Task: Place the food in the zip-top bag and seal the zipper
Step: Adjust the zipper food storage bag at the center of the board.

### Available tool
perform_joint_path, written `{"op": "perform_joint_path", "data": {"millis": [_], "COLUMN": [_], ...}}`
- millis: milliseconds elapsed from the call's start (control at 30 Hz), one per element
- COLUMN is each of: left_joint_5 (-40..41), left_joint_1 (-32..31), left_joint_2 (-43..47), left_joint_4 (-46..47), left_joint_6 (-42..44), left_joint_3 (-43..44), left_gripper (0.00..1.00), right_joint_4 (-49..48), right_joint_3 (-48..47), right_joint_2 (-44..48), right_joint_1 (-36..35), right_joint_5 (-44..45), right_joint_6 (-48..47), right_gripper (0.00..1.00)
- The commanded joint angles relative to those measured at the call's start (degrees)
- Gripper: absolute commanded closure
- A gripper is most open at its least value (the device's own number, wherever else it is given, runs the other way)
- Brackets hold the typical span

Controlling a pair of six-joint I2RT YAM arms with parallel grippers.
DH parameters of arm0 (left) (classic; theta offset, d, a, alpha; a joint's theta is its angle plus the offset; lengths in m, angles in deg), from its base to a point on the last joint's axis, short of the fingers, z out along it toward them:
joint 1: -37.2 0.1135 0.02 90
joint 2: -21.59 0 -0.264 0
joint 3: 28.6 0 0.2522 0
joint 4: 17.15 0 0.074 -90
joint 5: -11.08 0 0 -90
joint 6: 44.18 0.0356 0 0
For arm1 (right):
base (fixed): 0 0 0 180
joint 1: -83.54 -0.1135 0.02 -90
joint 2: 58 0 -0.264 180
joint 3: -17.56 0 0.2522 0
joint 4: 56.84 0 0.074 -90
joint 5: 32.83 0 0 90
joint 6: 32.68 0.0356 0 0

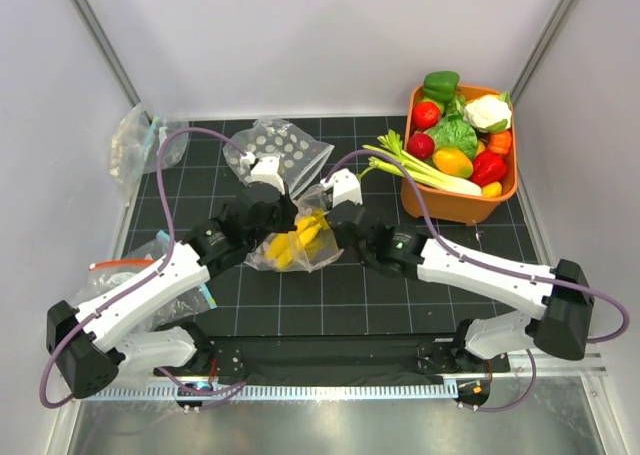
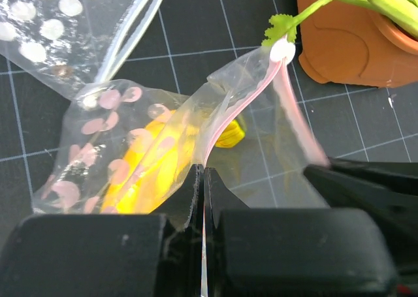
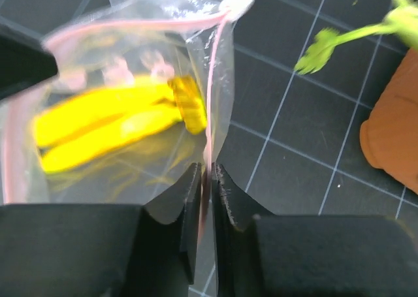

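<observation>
The zip-top bag (image 1: 297,245) lies mid-table with the yellow banana bunch (image 1: 300,237) inside it. My left gripper (image 1: 282,213) is shut on the pale pink zipper (image 2: 238,108) at the bag's mouth. It shows in the left wrist view (image 2: 203,174), with the banana (image 2: 140,163) behind dotted plastic. My right gripper (image 1: 336,218) is closing on the other lip of the zipper (image 3: 213,88), seen in the right wrist view (image 3: 210,170) beside the banana (image 3: 104,124). The two lips stand apart. A small red fruit (image 1: 420,145) and the lettuce (image 1: 455,135) lie in the basket.
An orange basket (image 1: 505,190) at the back right holds toy produce, with cauliflower (image 1: 487,112) on top and celery (image 1: 420,167) hanging over its left rim. Another dotted bag (image 1: 285,147) lies behind the grippers. Plain bags lie at the far left (image 1: 135,140) and near left (image 1: 120,270).
</observation>
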State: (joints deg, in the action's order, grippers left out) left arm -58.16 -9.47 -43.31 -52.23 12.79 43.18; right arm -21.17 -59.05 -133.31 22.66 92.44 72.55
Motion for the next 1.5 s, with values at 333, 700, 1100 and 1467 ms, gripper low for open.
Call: {"op": "perform_joint_path", "data": {"millis": [333, 700, 1100, 1467], "left_joint_5": [-4.42, 11.58, 14.57, 18.53], "left_joint_1": [-3.50, -13.96, -15.64, -15.73], "left_joint_2": [-0.49, 0.04, -3.82, -11.64], "left_joint_4": [2.25, 0.67, 0.23, -0.82], "left_joint_6": [3.76, 9.30, 12.03, 15.19], "left_joint_3": [2.71, 5.00, 8.86, 14.66], "left_gripper": [0.48, 0.40, 0.63, 0.69], "right_joint_4": [-5.02, -14.70, -15.76, -15.67], "right_joint_3": [2.46, 10.55, 10.73, 10.82], "right_joint_2": [5.25, 15.10, 14.93, 15.01], "right_joint_1": [1.46, 4.90, 4.90, 4.90], "right_joint_5": [-3.88, -13.03, -16.54, -16.72], "right_joint_6": [4.81, 5.43, 4.02, 3.76], "right_gripper": [0.99, 0.99, 0.99, 0.99]}}
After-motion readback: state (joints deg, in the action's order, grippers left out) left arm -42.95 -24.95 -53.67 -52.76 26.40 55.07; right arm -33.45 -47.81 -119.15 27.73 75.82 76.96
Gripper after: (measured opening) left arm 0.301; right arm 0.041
